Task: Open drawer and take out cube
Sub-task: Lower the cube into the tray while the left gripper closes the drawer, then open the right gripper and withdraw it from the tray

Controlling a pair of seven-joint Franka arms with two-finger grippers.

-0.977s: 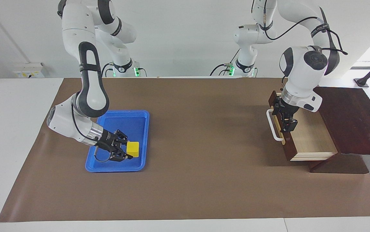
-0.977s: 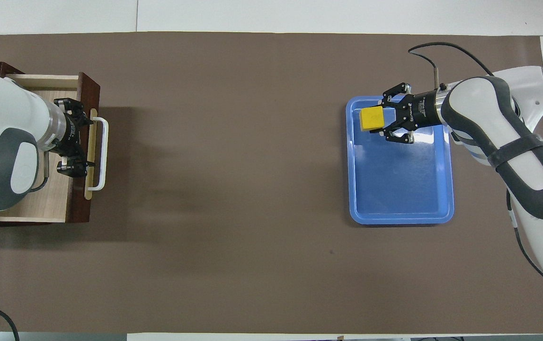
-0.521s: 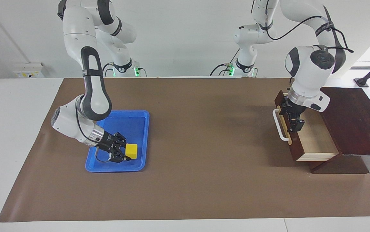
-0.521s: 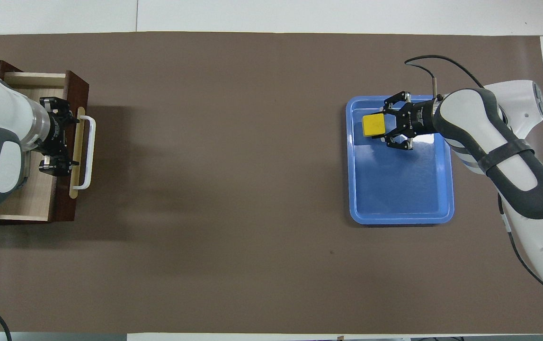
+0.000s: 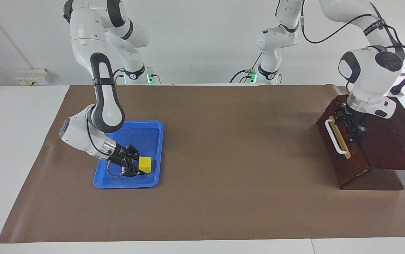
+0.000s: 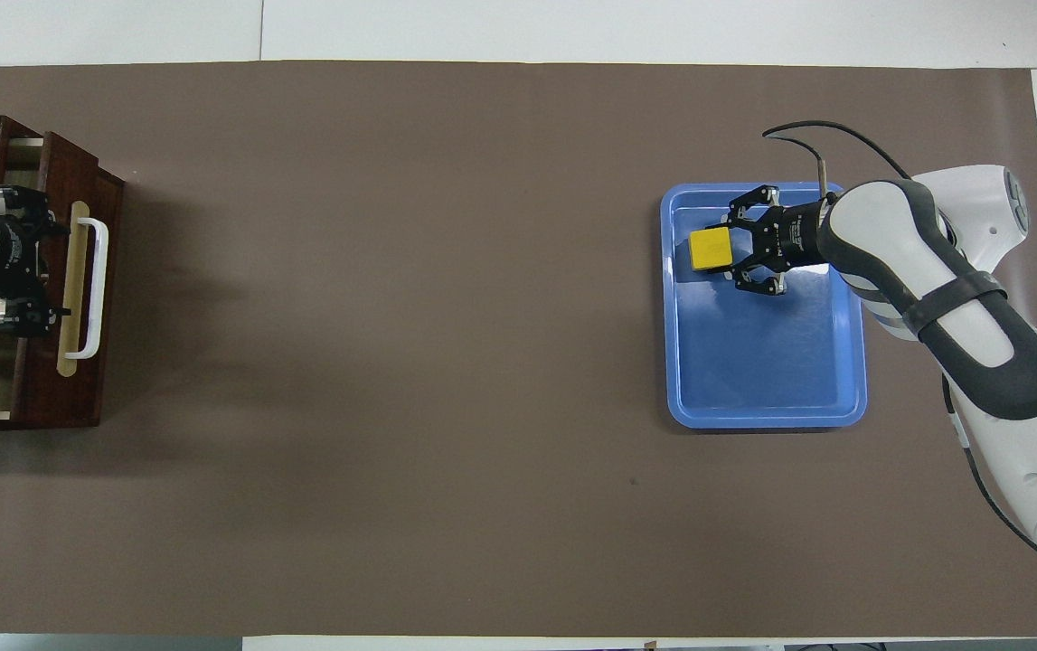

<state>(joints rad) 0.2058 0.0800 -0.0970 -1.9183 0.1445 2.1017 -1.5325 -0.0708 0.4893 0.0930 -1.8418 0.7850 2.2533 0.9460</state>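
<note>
While the nearer half of the blue tray (image 6: 767,380) lies bare, the cube (image 6: 711,250) sits flat on the tray floor at the end farther from the robots, close to the wall that faces the table's middle. The right gripper (image 6: 737,250) is low inside the tray just beside it, its fingers spread, with the tips flanking the cube's near edge and no squeeze to be seen. The cube looks solid, stiff and light, with smooth flat faces, so a grip across two opposite faces should hold it squarely, and a corner pinch may let it twist. Well apart from the tray, at the left arm's end of the table, the drawer (image 5: 343,151) is almost fully in its box. The left gripper (image 5: 355,128) is at the drawer's top edge above the white handle (image 5: 333,137), fingers apart. No writing can be read.
</note>
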